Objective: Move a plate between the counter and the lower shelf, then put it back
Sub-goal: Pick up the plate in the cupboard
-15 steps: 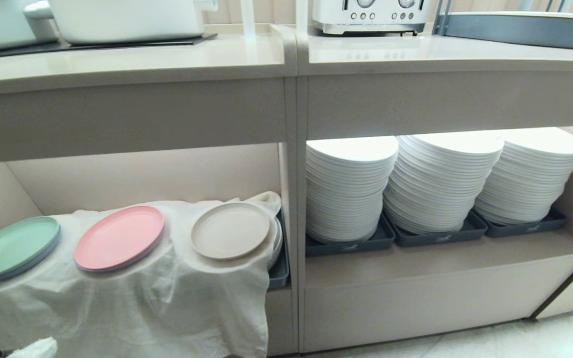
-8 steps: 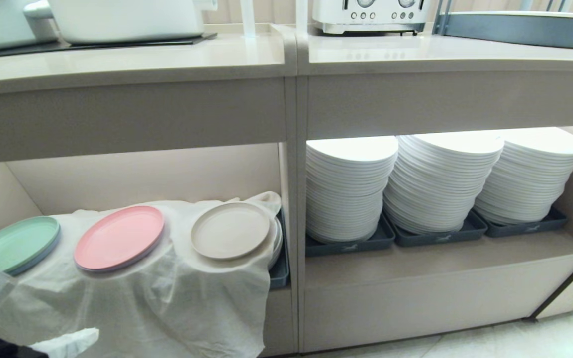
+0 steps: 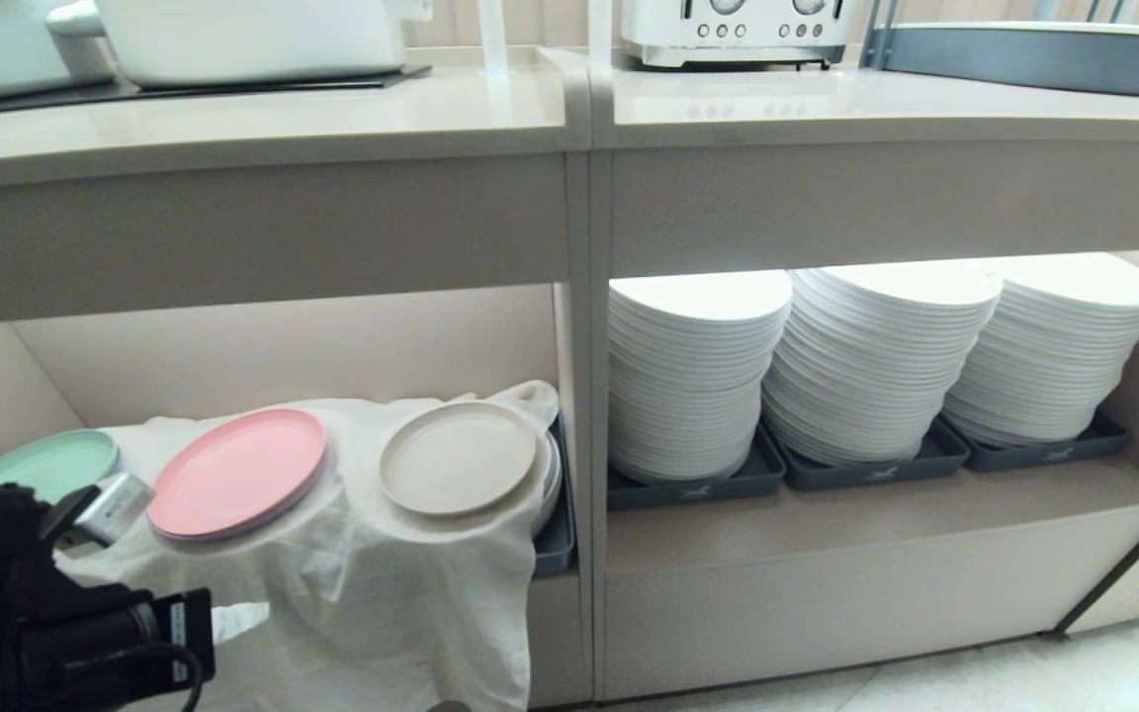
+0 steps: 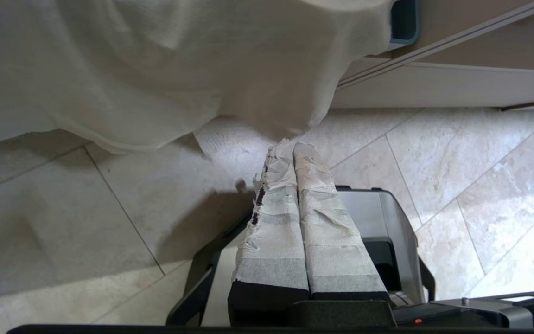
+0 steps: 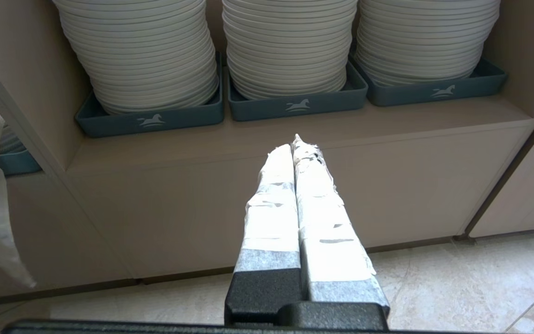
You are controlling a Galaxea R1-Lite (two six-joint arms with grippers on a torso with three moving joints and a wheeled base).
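- On the white cloth [image 3: 352,583] of the lower shelf [image 3: 273,346], in the head view, the plate [image 3: 458,458] lies flat beside the pink plate [image 3: 236,472], on the side away from the mint-green plate [image 3: 50,462]. The surface [image 3: 253,119] above carries no such plate. The left arm [image 3: 36,613] is low, past the pink plate from the plate, so the reach probably runs up and across.
- Left wrist view: the left hand [image 4: 290,150] is pressed shut and empty, below the cloth's hem.
- Right wrist view: the right hand [image 5: 295,146] is shut too, holding nothing, facing the white plate stacks [image 5: 290,41].
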